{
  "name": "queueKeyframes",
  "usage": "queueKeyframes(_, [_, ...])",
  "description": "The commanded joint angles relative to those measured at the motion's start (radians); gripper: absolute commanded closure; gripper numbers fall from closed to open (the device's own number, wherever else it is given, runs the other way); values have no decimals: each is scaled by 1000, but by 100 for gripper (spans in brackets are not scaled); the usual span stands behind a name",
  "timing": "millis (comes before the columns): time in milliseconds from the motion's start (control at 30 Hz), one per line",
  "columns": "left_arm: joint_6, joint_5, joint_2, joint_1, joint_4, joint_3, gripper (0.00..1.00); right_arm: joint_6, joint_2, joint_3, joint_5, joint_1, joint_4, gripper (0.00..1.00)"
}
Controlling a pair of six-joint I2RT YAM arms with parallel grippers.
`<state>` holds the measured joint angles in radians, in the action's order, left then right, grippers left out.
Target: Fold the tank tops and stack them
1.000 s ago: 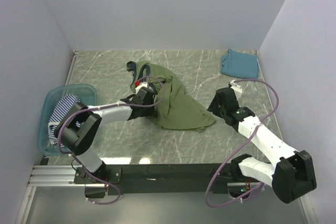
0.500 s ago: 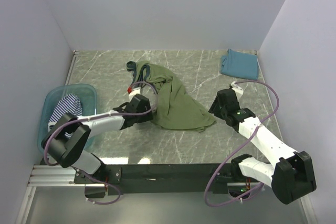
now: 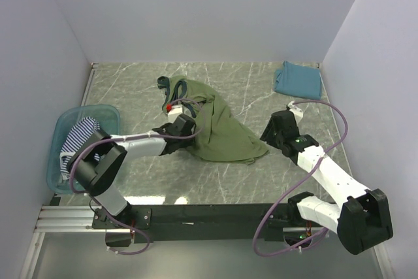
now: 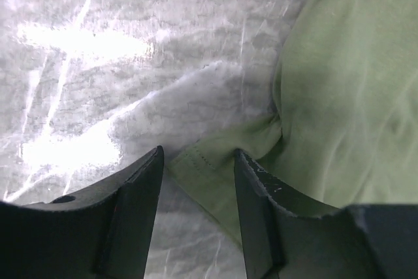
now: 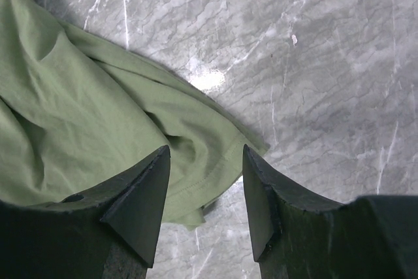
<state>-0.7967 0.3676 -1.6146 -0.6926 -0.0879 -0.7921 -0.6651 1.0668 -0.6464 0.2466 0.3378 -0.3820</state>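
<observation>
The olive-green tank top [image 3: 219,129] lies crumpled in the middle of the table, dark trim at its far end. My left gripper [image 3: 185,129] is open at its left hem; in the left wrist view the hem corner [image 4: 199,161] lies between the open fingers [image 4: 196,181]. My right gripper [image 3: 273,130] is open just right of the top's right corner [image 5: 215,161], above the table. The teal-blue tank top [image 3: 298,79] lies folded at the far right. The striped tank top [image 3: 80,136] sits in the tub.
A translucent teal plastic tub [image 3: 62,151] stands at the left edge. White walls close in the marble table [image 3: 248,89] on three sides. The arms' black base rail runs along the near edge.
My left gripper shifted slightly toward the near left and back, staying at the green top's left hem. The right arm barely moved.
</observation>
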Motion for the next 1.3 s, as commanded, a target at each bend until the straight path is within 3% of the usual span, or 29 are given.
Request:
queueKeyframes(0, [7,114,-82,-48,-157,-21,47,16,-24,5,3,-17,18,44])
queueKeyframes(100, [-1,128,-105,-65,-174,-35,50,22,-28,8,-4,-23,17,44])
queueKeyframes(200, [-6,125,-94,-79,-184,-42,67,25,-33,14,-18,-26,14,44])
queueKeyframes(267, [-5,87,-68,-84,-168,-30,87,27,-31,19,-26,-28,15,44])
queueKeyframes(333, [-15,54,-12,-81,-179,-35,99,25,-21,25,-43,-28,17,44])
queueKeyframes(767, [-154,215,612,126,-470,-151,99,-27,-41,143,-187,-16,109,41])
queueKeyframes(867, [-136,188,660,137,-451,-151,99,-57,-16,163,-214,29,156,41])
queueKeyframes(1067, [-125,203,659,137,-515,-236,100,-129,88,146,-125,213,186,42])
queueKeyframes(1267, [-110,212,691,137,-515,-259,99,-180,119,175,-96,289,212,44])
